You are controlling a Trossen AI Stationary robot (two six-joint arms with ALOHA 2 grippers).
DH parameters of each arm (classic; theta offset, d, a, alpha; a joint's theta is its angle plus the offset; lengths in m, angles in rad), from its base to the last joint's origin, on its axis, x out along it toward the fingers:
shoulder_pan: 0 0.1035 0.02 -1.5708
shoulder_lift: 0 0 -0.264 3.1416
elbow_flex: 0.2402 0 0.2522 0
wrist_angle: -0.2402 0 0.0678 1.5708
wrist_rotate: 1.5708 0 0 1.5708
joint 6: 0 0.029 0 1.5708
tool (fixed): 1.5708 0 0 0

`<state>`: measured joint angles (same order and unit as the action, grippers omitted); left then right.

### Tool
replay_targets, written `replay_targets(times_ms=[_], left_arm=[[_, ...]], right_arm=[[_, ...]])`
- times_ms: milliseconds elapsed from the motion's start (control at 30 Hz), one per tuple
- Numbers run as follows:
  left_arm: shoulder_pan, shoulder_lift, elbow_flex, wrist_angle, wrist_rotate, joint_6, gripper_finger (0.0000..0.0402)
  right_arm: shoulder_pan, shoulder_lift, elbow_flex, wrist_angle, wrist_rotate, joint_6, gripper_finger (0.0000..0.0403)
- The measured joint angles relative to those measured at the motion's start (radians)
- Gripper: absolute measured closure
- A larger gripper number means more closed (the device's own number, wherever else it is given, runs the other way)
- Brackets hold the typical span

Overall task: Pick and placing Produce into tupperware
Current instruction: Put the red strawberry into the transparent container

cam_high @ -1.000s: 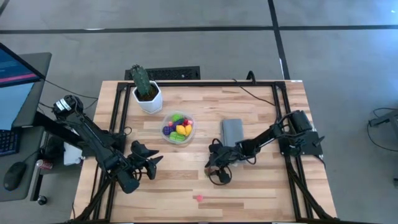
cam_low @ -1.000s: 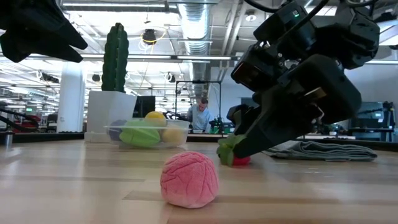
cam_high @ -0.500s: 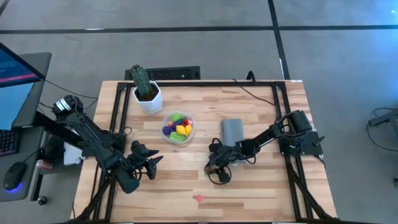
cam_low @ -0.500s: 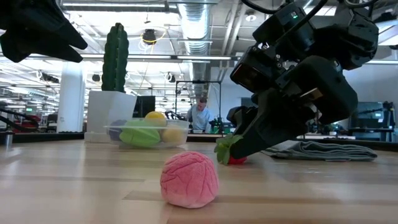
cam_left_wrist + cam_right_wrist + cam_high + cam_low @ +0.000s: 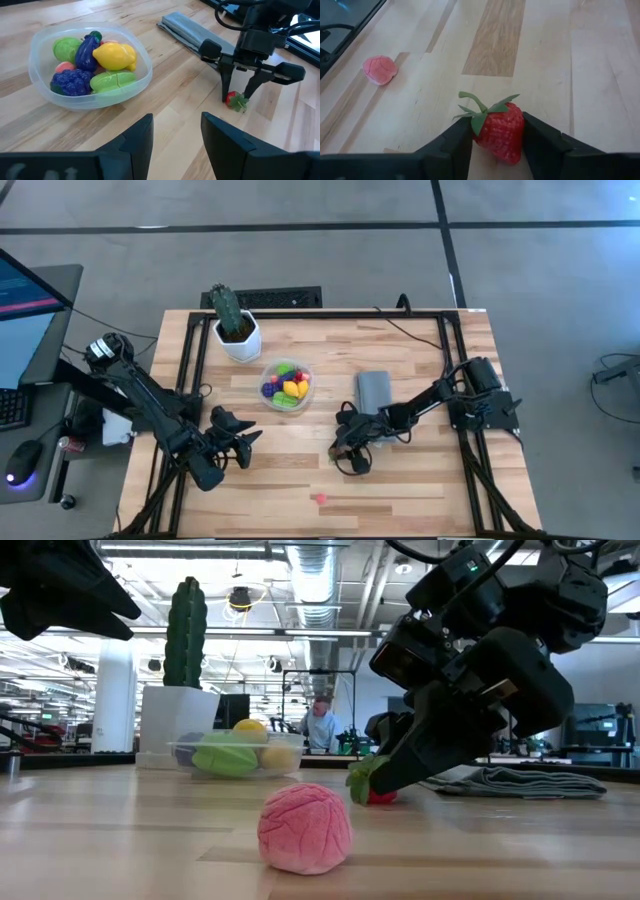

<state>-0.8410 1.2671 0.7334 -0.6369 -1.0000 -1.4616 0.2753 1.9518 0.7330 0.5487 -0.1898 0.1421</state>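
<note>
Low at mid-desk, the small red toy strawberry with green leaves point(image 5: 499, 131) sits clamped between the right gripper point(image 5: 341, 452)'s two dark fingers, at the wood surface. Right arm reaches in from the desk's right edge. Left gripper point(image 5: 240, 446), narrowly parted, empty, waits near the left edge. Round clear plastic tupperware point(image 5: 287, 385) with produce stands toward the far edge; pink ball point(image 5: 320, 499) near the front edge; grey folded cloth point(image 5: 374, 391) beside the right arm.

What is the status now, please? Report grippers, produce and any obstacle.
Right gripper shut on strawberry at table level. Left gripper idle, holding nothing. Tupperware part full; pink piece loose. Path clear.
</note>
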Motion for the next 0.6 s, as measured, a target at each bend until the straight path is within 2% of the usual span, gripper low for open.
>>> replay_targets(times_ms=[200,433,600], left_arm=[[0.0,0.0,0.0,0.0,-0.001,0.0,0.0246],[0.0,0.0,0.0,0.0,-0.002,0.0,0.0246],[0.0,0.0,0.0,0.0,-0.002,0.0,0.0246]], right_arm=[[-0.003,0.0,0.0,0.01,-0.001,0.0,0.0238],[-0.003,0.0,0.0,0.011,0.0,0.001,0.0226],[-0.003,-0.002,0.0,0.011,0.002,0.002,0.0236]])
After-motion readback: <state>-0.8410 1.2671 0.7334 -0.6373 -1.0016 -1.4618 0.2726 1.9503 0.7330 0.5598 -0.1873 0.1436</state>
